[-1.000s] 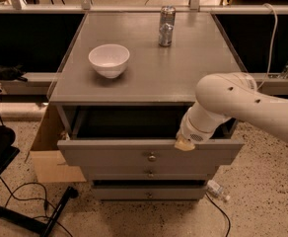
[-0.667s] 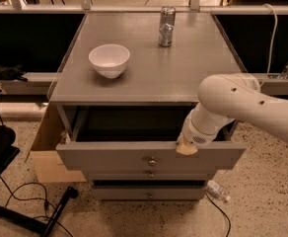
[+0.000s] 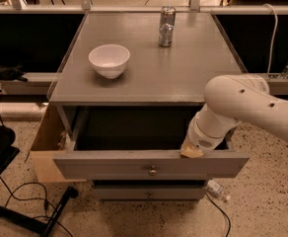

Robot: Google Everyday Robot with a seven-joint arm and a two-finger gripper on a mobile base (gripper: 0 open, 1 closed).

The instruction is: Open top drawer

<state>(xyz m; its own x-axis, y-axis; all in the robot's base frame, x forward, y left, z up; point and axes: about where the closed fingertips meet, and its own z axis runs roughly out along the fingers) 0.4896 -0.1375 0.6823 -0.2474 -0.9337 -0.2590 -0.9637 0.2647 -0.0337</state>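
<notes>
The top drawer is a wide grey drawer with a small round metal knob at its centre. It stands pulled well out from under the grey cabinet top, and its inside is dark. My white arm comes in from the right. The gripper is at the end of the arm, down at the top edge of the drawer front, right of the knob. Its tan tip is at the edge. A narrower grey drawer sits shut below.
A white bowl and a metal can stand on the cabinet top. A cardboard box leans at the cabinet's left. Cables and a black stand leg lie on the floor at the left, and a plastic bottle lies at the right.
The top drawer has slid further out toward the camera. The arm's end has moved with it, staying at the top edge of the drawer front.
</notes>
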